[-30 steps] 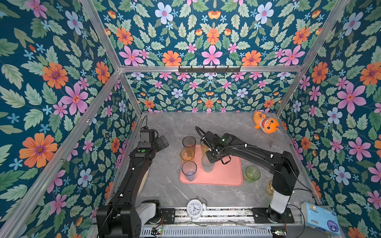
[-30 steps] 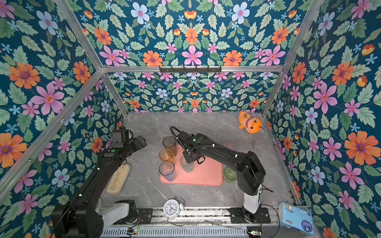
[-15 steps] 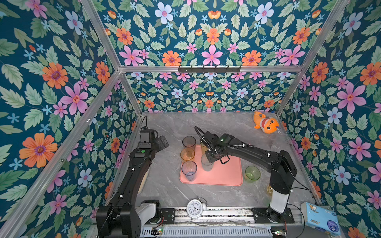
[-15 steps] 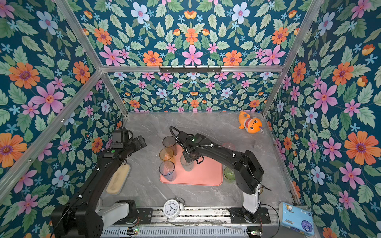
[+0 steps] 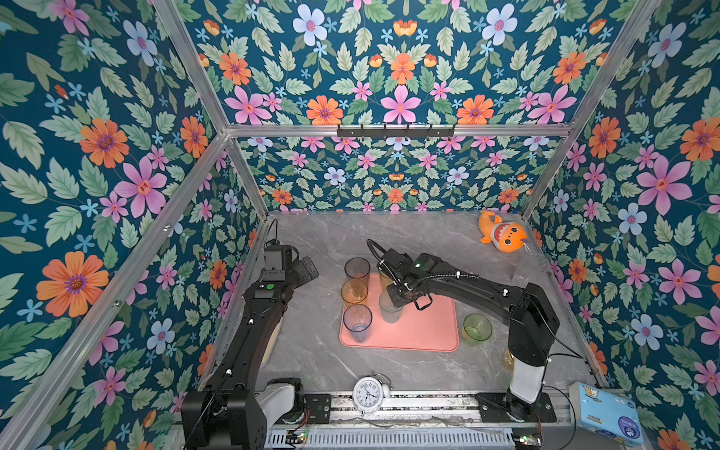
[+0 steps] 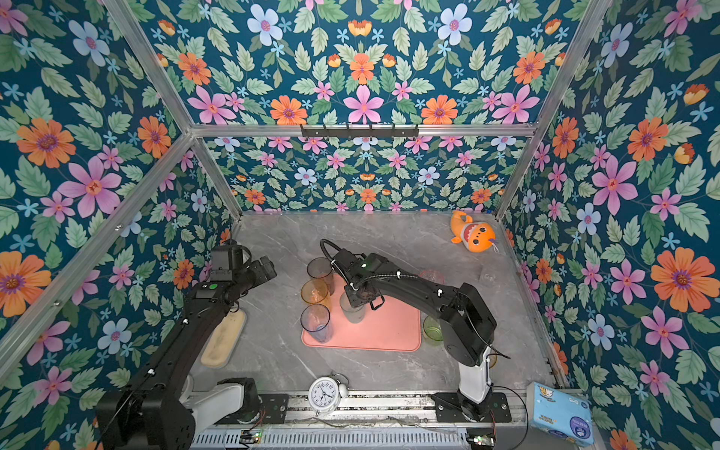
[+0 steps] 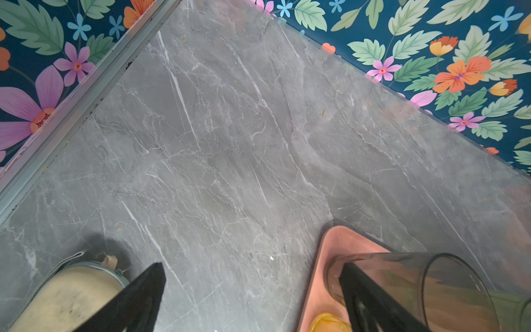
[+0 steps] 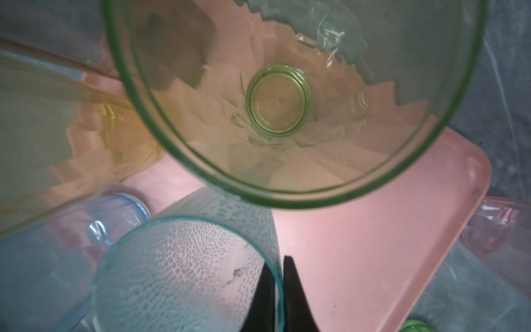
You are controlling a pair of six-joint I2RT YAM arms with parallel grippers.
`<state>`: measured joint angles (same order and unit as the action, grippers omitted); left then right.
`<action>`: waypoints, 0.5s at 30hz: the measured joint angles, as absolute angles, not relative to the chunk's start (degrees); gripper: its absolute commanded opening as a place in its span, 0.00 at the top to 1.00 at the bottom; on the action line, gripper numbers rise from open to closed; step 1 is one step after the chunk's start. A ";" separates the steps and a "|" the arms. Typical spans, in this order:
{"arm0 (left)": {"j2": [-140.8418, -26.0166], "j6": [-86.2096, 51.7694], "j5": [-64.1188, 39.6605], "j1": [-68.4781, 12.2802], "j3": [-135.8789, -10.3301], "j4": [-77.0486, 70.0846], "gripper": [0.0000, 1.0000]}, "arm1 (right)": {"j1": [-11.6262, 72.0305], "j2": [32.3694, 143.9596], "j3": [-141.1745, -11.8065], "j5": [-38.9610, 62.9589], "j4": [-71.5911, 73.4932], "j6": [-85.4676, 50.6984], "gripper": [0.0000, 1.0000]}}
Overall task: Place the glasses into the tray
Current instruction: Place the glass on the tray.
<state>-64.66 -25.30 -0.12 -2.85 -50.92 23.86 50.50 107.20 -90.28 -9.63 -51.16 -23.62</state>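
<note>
Right fingers (image 8: 291,301) tight on the teal glass (image 8: 184,273) rim over the tray (image 8: 373,230); left fingers (image 7: 138,301) wide apart, empty.

My left arm (image 5: 253,335) and right arm (image 5: 479,290) were matte black on white base segments (image 5: 526,376), green light (image 5: 270,286) on each wrist, ribbed black cable (image 5: 376,253) along the right. My left tool (image 7: 252,264) had black wedge fingers (image 7: 138,299).

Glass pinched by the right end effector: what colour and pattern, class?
The tall see-through glass is teal, dimpled all over; right wrist view.
</note>
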 measured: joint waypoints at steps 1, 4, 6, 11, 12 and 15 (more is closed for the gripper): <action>-64.66 -25.30 -0.12 -2.85 -50.92 23.86 0.02 | 50.48 107.22 -90.32 -9.63 -51.18 -23.62 1.00; -64.60 -25.28 0.03 -2.85 -50.92 23.94 0.02 | 50.50 107.50 -90.74 -9.63 -51.16 -23.68 0.98; -64.47 -25.28 0.08 -2.85 -50.92 24.01 0.02 | 50.50 107.57 -90.83 -9.63 -51.11 -23.79 0.95; -64.14 -25.26 0.12 -2.85 -50.92 24.03 0.02 | 50.50 107.79 -91.02 -9.65 -51.03 -23.81 0.90; -64.12 -25.26 0.12 -2.85 -50.92 24.05 0.02 | 50.50 107.79 -91.02 -9.65 -50.98 -23.81 0.88; -63.86 -25.19 0.19 -2.81 -50.92 24.05 0.02 | 50.50 107.81 -91.07 -9.63 -50.98 -23.86 0.82</action>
